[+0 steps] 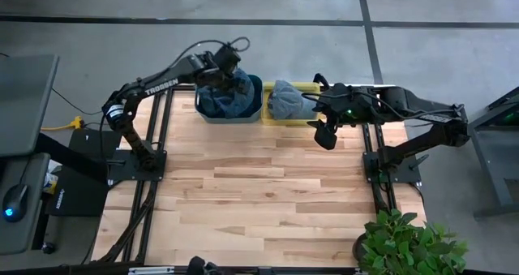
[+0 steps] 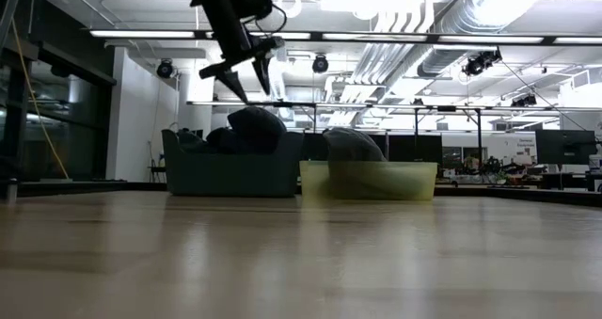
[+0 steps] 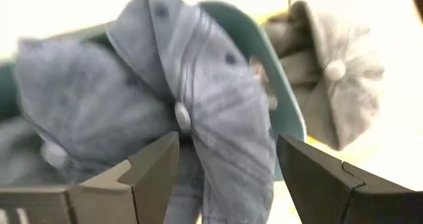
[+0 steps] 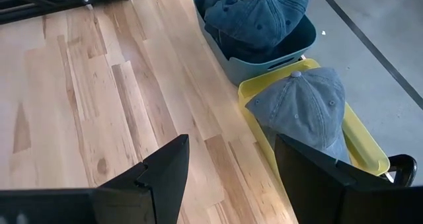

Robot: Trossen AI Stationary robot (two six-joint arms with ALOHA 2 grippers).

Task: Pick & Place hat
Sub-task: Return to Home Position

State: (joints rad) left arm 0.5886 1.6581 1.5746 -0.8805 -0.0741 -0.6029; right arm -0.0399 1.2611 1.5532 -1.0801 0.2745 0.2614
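Observation:
A teal bin [image 1: 229, 106] at the table's far edge holds a heap of blue denim hats [image 1: 225, 96]. Beside it on the right, a yellow bin [image 1: 298, 119] holds one grey-blue hat [image 1: 285, 100], lying crown up [image 4: 304, 108]. My left gripper [image 2: 246, 82] hangs open just above the heap in the teal bin. The low view shows its fingertips clear of the top hat [image 2: 256, 123]. In the left wrist view that hat [image 3: 198, 85] lies beyond the spread fingers. My right gripper [image 1: 324, 133] hovers open over the table near the yellow bin's near right corner, holding nothing.
Bare wooden table top [image 1: 268, 186] stretches from the bins to the near edge. A potted plant [image 1: 405, 242] stands at the near right corner. The two bins sit side by side and touch along the far edge.

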